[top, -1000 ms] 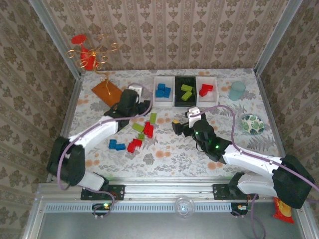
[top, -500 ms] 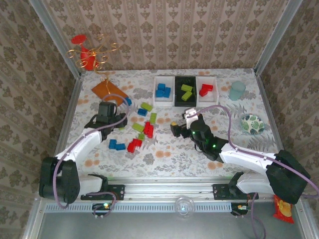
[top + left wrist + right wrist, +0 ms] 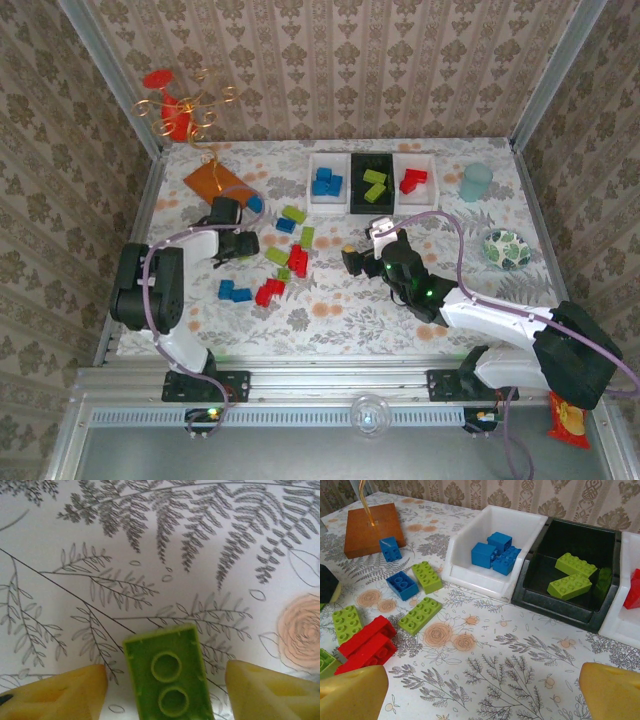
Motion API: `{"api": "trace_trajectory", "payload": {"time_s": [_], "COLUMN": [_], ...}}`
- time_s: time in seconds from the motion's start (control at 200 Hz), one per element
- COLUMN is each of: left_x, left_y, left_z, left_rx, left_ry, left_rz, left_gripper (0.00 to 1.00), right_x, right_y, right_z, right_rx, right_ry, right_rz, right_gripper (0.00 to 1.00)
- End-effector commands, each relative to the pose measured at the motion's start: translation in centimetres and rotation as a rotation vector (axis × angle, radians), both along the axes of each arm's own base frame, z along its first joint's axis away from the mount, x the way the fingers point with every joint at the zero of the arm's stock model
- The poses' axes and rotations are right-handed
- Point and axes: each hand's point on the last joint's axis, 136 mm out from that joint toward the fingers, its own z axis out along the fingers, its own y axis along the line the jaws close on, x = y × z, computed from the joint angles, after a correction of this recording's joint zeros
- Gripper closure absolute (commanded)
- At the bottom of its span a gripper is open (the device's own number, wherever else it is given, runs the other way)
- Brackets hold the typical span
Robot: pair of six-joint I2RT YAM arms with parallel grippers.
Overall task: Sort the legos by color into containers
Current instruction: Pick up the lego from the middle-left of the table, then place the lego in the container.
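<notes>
A lime green lego (image 3: pixel 165 652) lies underside up on the cloth between my left gripper's yellow fingers (image 3: pixel 60 692), with a gap on each side. My left gripper (image 3: pixel 236 244) is open and low, left of the loose pile. Red (image 3: pixel 297 260), green (image 3: pixel 294 213) and blue (image 3: pixel 235 292) legos are scattered mid-table. The containers stand in a row at the back: a white one (image 3: pixel 312 197) with blue legos, a black one (image 3: pixel 356 197) with green, a white one (image 3: pixel 432 192) with red. My right gripper (image 3: pixel 358 256) is open over bare cloth (image 3: pixel 480 680), facing the bins (image 3: pixel 470 577).
An orange plate (image 3: pixel 213 184) with a gold wire stand lies at the back left. A pale blue cup (image 3: pixel 476 182) and a leaf-patterned bowl (image 3: pixel 506 248) sit at the right. A red ornament (image 3: pixel 175 110) stands in the far left corner. Walls close three sides.
My left gripper left the spot by the orange plate, swung left and toward me, and now sits low around a green lego. My right gripper stayed put.
</notes>
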Motion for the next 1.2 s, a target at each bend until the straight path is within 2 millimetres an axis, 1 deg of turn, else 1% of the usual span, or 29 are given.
{"api": "trace_trajectory", "payload": {"time_s": [0.0,0.155,0.28,0.385,0.46,0.55,0.635,0.66,0.67,0.68,0.73,0.79,0.885,0.97,1.025,1.09,1.155,1.195], "left_x": [0.8,0.6,0.4,0.6,1.1,1.9,2.6,3.1,2.9,2.9,3.4,4.1,5.2,6.1,6.8,7.6,8.5,9.1], "left_y": [-0.8,-1.0,-1.2,-1.8,-3.1,-5.9,-9.5,-9.9,-11.1,-11.7,-13.8,-16.5,-20.6,-24.2,-26.4,-28.4,-30.1,-31.0], "left_z": [-0.3,-1.0,-0.5,1.2,3.6,7.5,11.3,12.3,12.6,13.0,14.5,15.7,16.9,17.4,17.1,16.8,16.5,16.0], "left_rx": [-0.035,-0.002,0.02,0.04,0.036,0.022,-0.017,-0.031,-0.043,-0.051,-0.087,-0.129,-0.197,-0.241,-0.264,-0.28,-0.288,-0.287], "left_ry": [0.0,0.012,-0.001,-0.049,-0.119,-0.241,-0.35,-0.378,-0.388,-0.398,-0.443,-0.483,-0.509,-0.518,-0.503,-0.49,-0.487,-0.478], "left_rz": [-0.003,-0.016,-0.03,-0.046,-0.072,-0.13,-0.2,-0.203,-0.228,-0.24,-0.275,-0.315,-0.377,-0.437,-0.472,-0.499,-0.522,-0.531], "left_gripper": [0.41,0.54,0.61,0.65,0.67,0.68,0.68,0.69,0.69,0.69,0.69,0.7,0.7,0.7,0.7,0.69,0.69,0.69], "right_x": [0.2,0.2,0.4,0.4,0.4,0.4,0.5,0.4,0.4,0.4,0.3,0.2,0.0,-0.1,-0.1,0.0,-0.1,-0.1], "right_y": [-0.1,0.1,0.1,0.0,-0.2,-0.8,-2.2,-2.6,-2.8,-3.0,-3.8,-4.7,-6.1,-7.3,-8.0,-8.6,-8.8,-8.9], "right_z": [1.6,1.4,1.2,1.2,1.2,1.4,1.8,2.0,2.1,2.1,2.4,2.7,3.1,3.2,3.2,3.2,3.2,3.2], "right_rx": [0.015,0.011,0.007,0.007,0.004,0.007,0.01,0.014,0.016,0.017,0.031,0.049,0.079,0.107,0.128,0.151,0.163,0.169], "right_ry": [-0.031,-0.024,-0.019,-0.022,-0.023,-0.035,-0.061,-0.07,-0.074,-0.075,-0.088,-0.104,-0.125,-0.128,-0.128,-0.123,-0.118,-0.117], "right_rz": [-0.011,-0.01,-0.013,-0.018,-0.027,-0.062,-0.123,-0.139,-0.146,-0.152,-0.181,-0.215,-0.265,-0.298,-0.318,-0.332,-0.336,-0.335], "right_gripper": [0.0,0.0,0.0,0.0,0.0,0.0,0.0,0.0,0.0,0.0,0.0,0.0,0.0,0.0,0.0,0.0,0.0,0.0]}}
